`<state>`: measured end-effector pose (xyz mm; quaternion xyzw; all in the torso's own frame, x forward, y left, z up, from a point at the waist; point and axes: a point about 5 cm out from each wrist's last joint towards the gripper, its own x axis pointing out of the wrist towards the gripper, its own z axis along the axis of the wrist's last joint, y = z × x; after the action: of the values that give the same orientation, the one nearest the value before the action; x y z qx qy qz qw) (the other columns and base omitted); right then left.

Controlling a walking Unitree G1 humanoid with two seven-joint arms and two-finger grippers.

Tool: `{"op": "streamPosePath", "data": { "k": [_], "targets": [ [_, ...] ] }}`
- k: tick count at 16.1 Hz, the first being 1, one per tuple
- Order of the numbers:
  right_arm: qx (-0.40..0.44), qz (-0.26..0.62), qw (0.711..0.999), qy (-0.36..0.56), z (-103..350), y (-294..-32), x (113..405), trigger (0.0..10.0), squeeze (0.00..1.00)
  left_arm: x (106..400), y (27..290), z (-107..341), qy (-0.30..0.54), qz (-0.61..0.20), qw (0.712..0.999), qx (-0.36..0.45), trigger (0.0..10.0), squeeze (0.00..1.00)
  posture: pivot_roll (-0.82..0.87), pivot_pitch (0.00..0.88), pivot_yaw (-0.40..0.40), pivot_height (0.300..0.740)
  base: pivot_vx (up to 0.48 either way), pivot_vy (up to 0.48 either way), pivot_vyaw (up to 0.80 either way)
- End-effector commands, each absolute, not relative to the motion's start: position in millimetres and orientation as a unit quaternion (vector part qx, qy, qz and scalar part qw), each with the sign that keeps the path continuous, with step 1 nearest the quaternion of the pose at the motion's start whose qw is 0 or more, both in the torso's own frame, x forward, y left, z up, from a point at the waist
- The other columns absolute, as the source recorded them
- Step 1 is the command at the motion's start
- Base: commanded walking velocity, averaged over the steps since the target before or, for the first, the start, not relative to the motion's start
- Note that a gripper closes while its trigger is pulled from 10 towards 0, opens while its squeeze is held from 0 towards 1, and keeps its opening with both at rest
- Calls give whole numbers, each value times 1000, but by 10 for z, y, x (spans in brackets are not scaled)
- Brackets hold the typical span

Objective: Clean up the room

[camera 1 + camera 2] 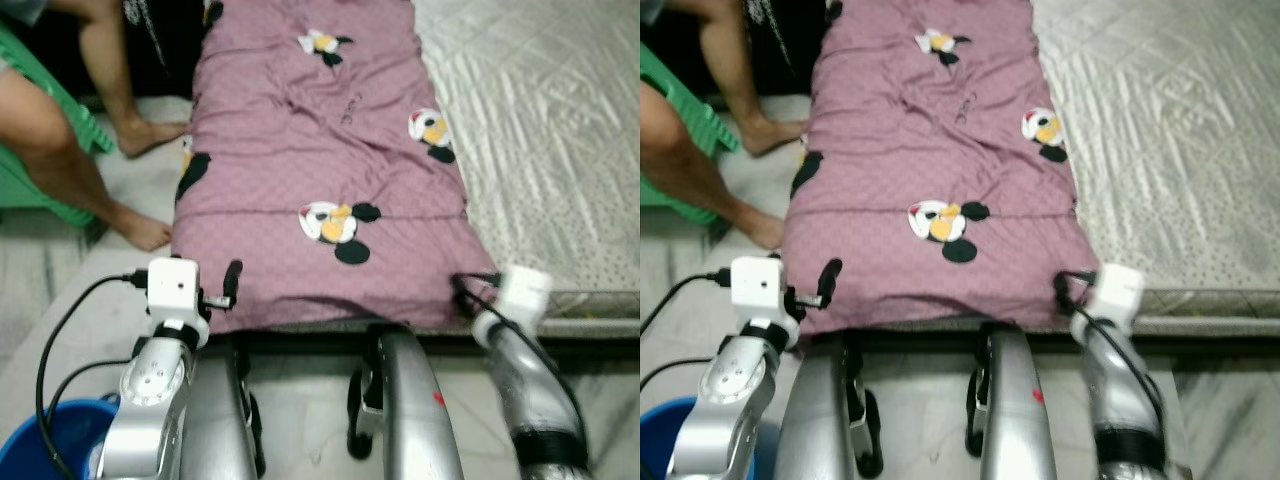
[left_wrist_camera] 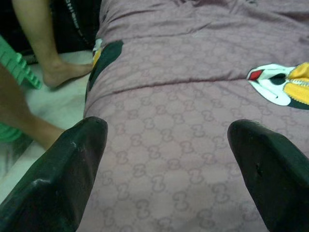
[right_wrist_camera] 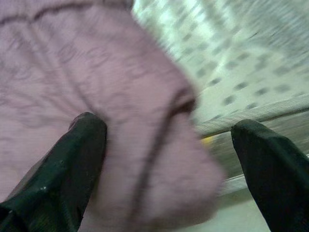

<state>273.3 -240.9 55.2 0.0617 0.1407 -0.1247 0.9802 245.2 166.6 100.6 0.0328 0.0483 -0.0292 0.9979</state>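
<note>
- Blanket [image 1: 320, 170] — pink, printed with cartoon mice, spread lengthwise over the left part of the mattress [image 1: 540, 130]; its near hem lies at the bed edge, directly ahead of both pincers. Judged to be the item under tidying.
- Left gripper [image 2: 166, 145] hovers just above the near-left corner of the blanket, fingers spread wide; nothing between them. Cloth runs flat beneath and beyond the fingertips.
- Right gripper [image 3: 169, 150] sits at the near-right corner, fingers likewise spread, with the rounded corner fold lying between them. The view is blurred, so contact cannot be confirmed.
- Placement reasoning: one pincer at each near corner, both opened — a stance that suits taking the hem at two points so the blanket can be lifted or folded evenly. This is inference, not observation.
- Bare patterned mattress lies beyond the right gripper's outer finger.
- Person's legs [image 1: 90, 130] and a green stool [image 1: 40, 150] stand outward of the left gripper, beside the bed; a swing of the cloth that way could reach them.
- Blue bucket [image 1: 50, 440] on the floor behind and below the left gripper.
</note>
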Motion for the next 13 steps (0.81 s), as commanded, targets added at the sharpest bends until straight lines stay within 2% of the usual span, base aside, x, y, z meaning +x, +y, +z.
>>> {"op": "streamPosePath", "data": {
  "k": [1,4,5,7,9,12,13],
  "targets": [
    [61,-125,984,114,631,-2459,2678,10000,0,2443,1674,955,54,-28,997,37,10000,0,-7,241,13,576,0,0,0],
    [30,-78,996,45,909,-2306,2618,10000,0,2473,1690,942,51,-27,998,41,10000,0,-33,197,23,576,0,0,0],
    [-17,-23,1000,13,1093,-2189,2601,10000,0,2469,1705,913,53,-30,997,44,10000,0,-47,165,44,576,0,0,0],
    [-40,23,999,-7,1232,-2105,2609,10000,0,2485,1704,894,54,-35,997,47,10000,0,-57,142,58,576,0,0,0],
    [-81,103,991,-36,1370,-1874,2606,10000,0,2500,1666,913,41,-47,997,46,10000,0,-72,115,70,576,0,0,0],
    [-36,70,996,-46,1396,-1790,2661,10000,0,2507,1611,911,29,-40,998,34,10000,0,-57,50,53,576,0,0,0],
    [4,17,999,-44,1376,-1783,2712,10000,0,2539,1624,919,22,-25,999,25,10000,0,-53,34,49,576,0,0,0]
  ]
}}
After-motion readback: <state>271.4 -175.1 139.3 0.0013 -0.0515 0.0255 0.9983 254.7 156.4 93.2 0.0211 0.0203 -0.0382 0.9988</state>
